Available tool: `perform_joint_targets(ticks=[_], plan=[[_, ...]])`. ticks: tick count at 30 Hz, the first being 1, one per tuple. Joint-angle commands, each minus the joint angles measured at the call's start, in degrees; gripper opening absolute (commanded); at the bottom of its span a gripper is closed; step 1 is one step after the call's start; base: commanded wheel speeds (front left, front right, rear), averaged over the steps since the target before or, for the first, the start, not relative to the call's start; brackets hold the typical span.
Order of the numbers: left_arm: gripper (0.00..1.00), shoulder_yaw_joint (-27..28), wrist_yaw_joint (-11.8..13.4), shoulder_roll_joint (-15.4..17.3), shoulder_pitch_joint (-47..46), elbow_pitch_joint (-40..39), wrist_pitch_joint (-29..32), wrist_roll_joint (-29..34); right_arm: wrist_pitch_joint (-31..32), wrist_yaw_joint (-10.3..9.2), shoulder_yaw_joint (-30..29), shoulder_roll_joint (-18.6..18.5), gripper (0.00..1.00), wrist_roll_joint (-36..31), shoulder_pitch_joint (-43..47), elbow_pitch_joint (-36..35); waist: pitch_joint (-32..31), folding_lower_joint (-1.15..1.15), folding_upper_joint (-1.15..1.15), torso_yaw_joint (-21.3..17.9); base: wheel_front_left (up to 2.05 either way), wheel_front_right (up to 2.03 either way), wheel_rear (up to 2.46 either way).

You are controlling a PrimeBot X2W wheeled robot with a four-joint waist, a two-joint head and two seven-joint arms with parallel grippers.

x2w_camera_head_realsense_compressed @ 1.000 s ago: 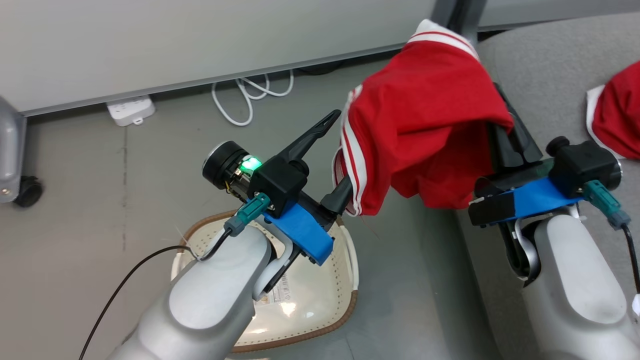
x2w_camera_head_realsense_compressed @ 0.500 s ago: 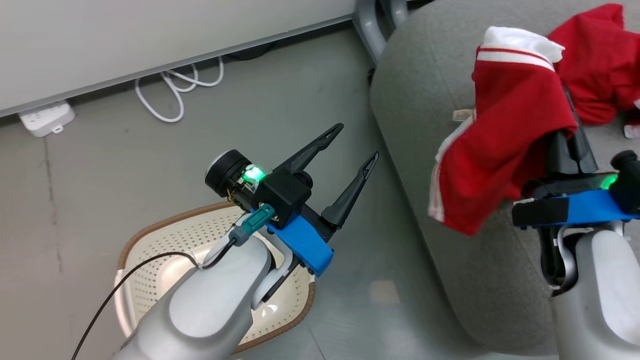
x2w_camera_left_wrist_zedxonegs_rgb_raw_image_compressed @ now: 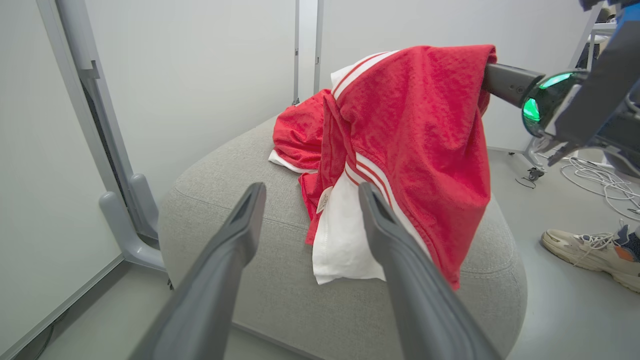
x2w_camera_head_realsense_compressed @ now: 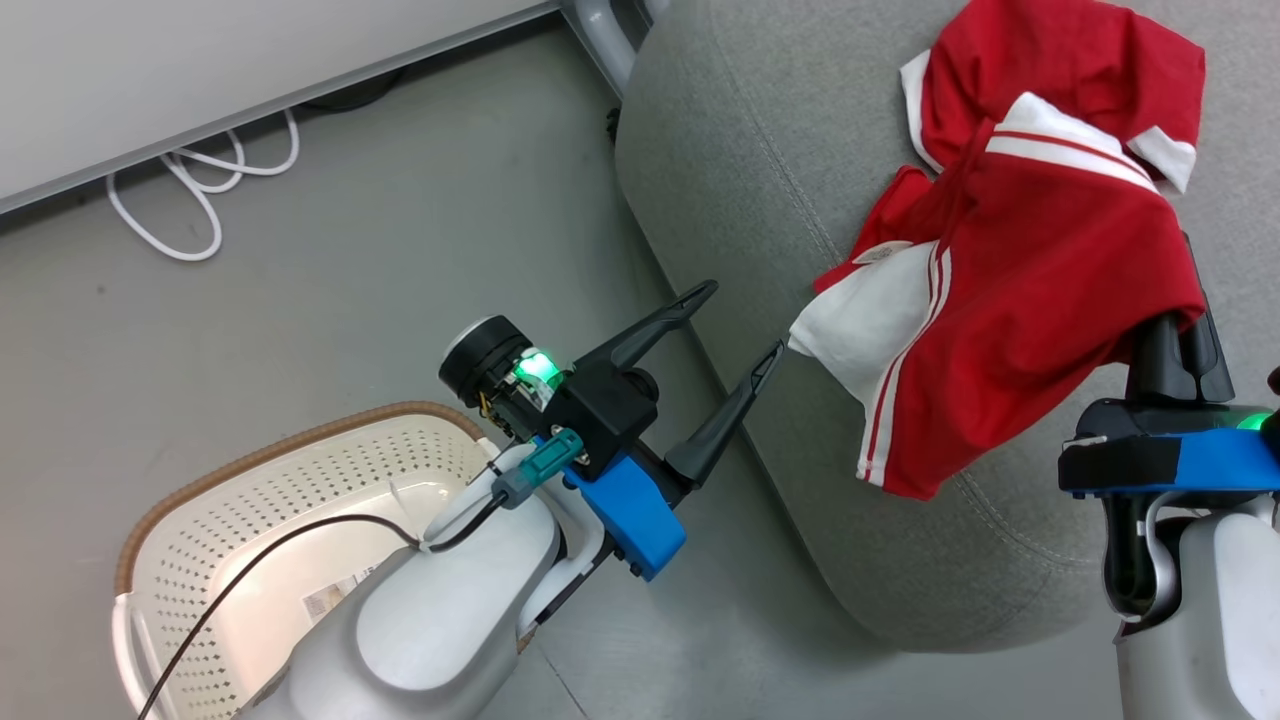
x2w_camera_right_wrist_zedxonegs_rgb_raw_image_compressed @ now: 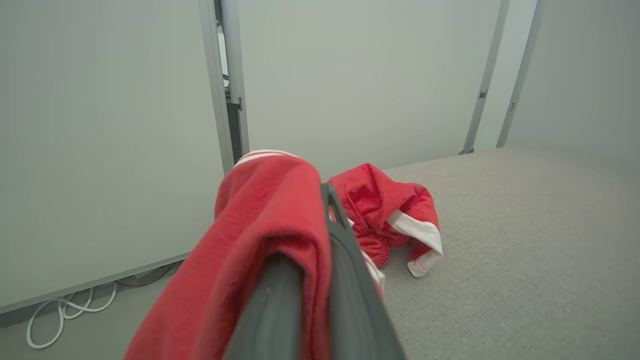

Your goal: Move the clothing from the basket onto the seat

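Note:
Red shorts (x2w_camera_head_realsense_compressed: 1040, 280) with white stripes and white lining hang draped over my right gripper (x2w_camera_head_realsense_compressed: 1172, 345), which is shut on them just above the grey seat (x2w_camera_head_realsense_compressed: 760, 150). From the right wrist the cloth (x2w_camera_right_wrist_zedxonegs_rgb_raw_image_compressed: 260, 220) covers one finger of that gripper (x2w_camera_right_wrist_zedxonegs_rgb_raw_image_compressed: 325, 200). A red top (x2w_camera_head_realsense_compressed: 1060, 60) lies crumpled on the seat right behind the shorts. My left gripper (x2w_camera_head_realsense_compressed: 745, 318) stands open and holds nothing, over the floor at the seat's edge, pointing at the shorts (x2w_camera_left_wrist_zedxonegs_rgb_raw_image_compressed: 425, 130). The cream basket (x2w_camera_head_realsense_compressed: 300, 478) sits at lower left, partly hidden by my left arm; its visible floor holds a label.
A white cable coil (x2w_camera_head_realsense_compressed: 200, 190) lies on the grey floor by the wall panel. A grey metal post foot (x2w_camera_head_realsense_compressed: 600, 30) stands at the seat's far corner. A person's shoe (x2w_camera_left_wrist_zedxonegs_rgb_raw_image_compressed: 590, 250) and loose cables (x2w_camera_left_wrist_zedxonegs_rgb_raw_image_compressed: 595, 185) are on the floor past the seat.
The head view has swung right. My right gripper has carried the shorts from over the floor to above the seat, beside the red top. The left gripper stays open.

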Motion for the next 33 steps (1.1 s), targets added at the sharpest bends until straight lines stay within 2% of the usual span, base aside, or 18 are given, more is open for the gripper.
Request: perform_joint_targets(ticks=[1,8,18,26,33], plan=[[1.0,-0.3,-0.3,0.2,-0.2,-0.1,0.2,0.2,0.0,-0.06,-0.3,0.5,0.0,0.2,1.1,-0.3,0.6,0.0,0.0,-1.0,0.0,0.0,0.0],[1.0,-1.3,-0.2,0.0,-0.6,0.1,0.5,0.3,0.0,-0.06,-0.7,1.1,0.0,0.4,1.7,-0.5,1.5,0.0,0.0,-2.2,0.0,0.0,0.0],[1.0,-1.2,0.1,0.4,-1.6,-0.1,0.6,0.0,0.0,-0.06,0.8,1.3,0.0,-0.3,-1.5,-1.3,3.1,0.0,0.0,-1.8,0.0,0.0,0.0],[1.0,-1.0,0.6,1.6,-3.7,-1.3,1.8,0.6,0.0,-0.06,2.3,-3.2,0.0,0.2,-12.4,-4.7,7.4,0.0,0.0,-1.7,0.0,0.0,0.0],[1.0,-1.1,1.0,3.2,-6.8,-3.5,4.1,1.8,0.0,-0.06,-4.3,-9.7,0.0,1.9,-25.7,-6.5,14.5,0.0,0.0,-1.1,0.0,0.0,0.0]])
